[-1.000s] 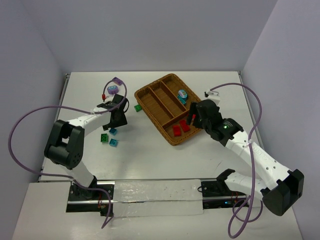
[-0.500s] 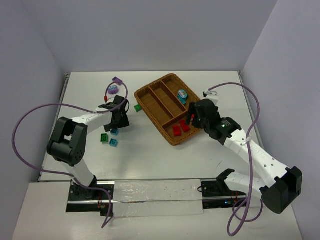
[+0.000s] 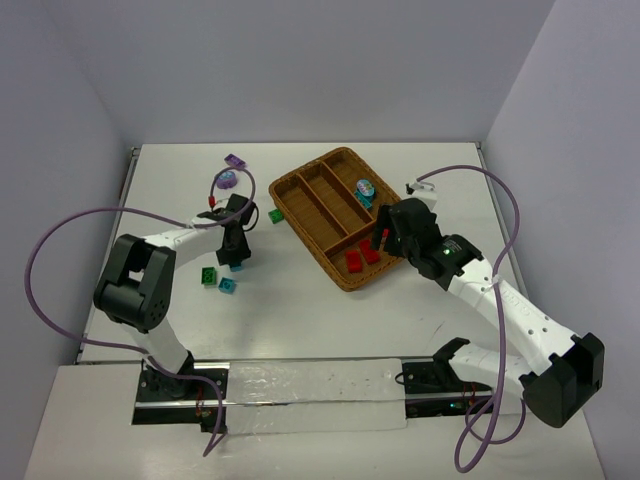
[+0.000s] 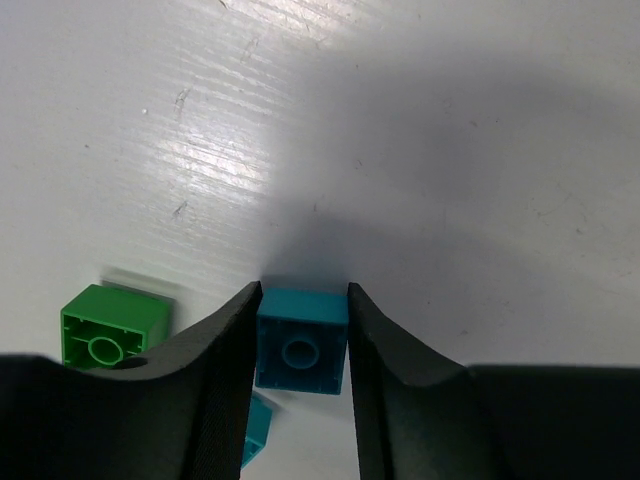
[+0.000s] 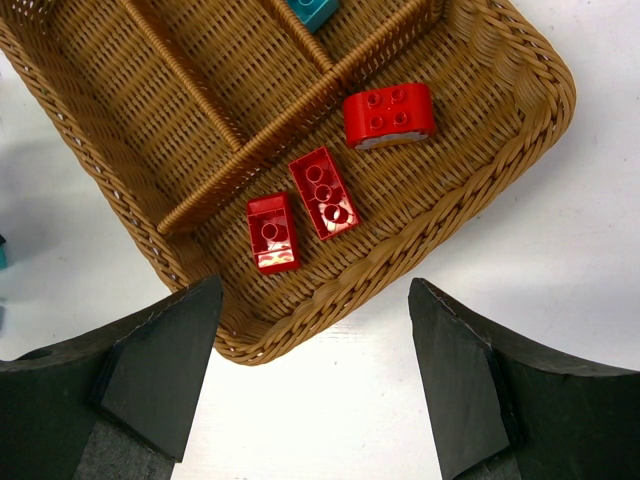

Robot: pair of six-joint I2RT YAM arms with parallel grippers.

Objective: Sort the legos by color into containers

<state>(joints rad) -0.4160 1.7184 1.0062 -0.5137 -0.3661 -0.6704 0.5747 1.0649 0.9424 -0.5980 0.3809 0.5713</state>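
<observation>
My left gripper [image 4: 302, 350] is shut on a teal-blue lego [image 4: 302, 340], its fingers pressed to both sides, low over the table left of the tray [image 3: 237, 262]. A green lego [image 4: 105, 325] and a second teal one [image 4: 255, 430] lie just beside it. The wicker tray [image 5: 400, 255] holds three red legos [image 5: 324, 192] in its crosswise compartment and a teal one [image 5: 312, 10] in a long compartment. My right gripper [image 5: 315, 380] hangs open and empty over the tray's near corner [image 3: 382, 238].
Another green lego [image 3: 275, 215] sits close to the tray's left rim. Two purple legos [image 3: 235, 160] [image 3: 228, 179] lie farther back on the left. The left arm's purple cable loops over them. The other long compartments look bare.
My left gripper has come down a little and shut on the teal lego, which it stood open over before. The right arm has hardly moved.
</observation>
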